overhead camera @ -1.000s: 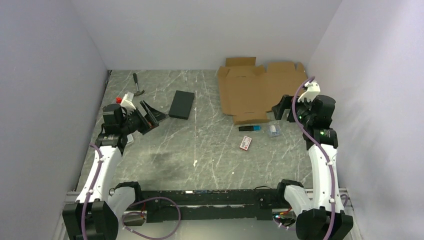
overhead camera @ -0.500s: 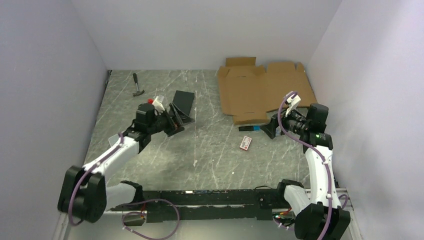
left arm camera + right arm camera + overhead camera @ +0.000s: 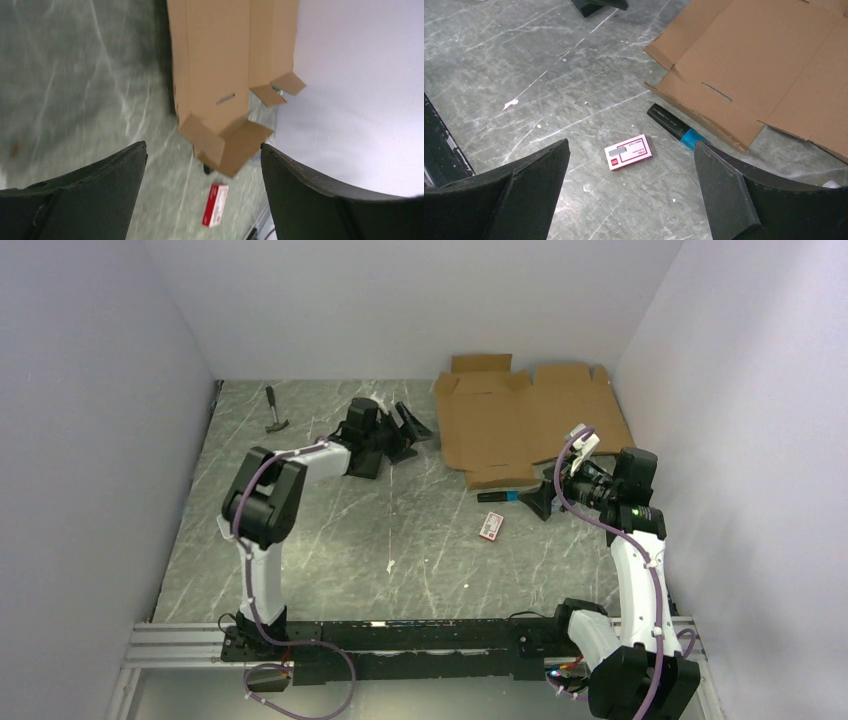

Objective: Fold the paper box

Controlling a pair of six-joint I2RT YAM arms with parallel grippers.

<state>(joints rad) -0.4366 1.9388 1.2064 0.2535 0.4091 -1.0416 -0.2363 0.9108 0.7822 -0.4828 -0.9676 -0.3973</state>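
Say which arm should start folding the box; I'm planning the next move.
Probably left: the left tool, open, is moving up to the paper box's left edge; the right tool is staying still.

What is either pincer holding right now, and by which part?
Nothing. The left pincer and right pincer are both open and empty; the paper box lies flat on the table, ungripped.

Paper box (image 3: 525, 425) is lying flat and unfolded at the far right corner of the table (image 3: 330, 540). Plain brown cardboard, flaps and tabs spreading outward.
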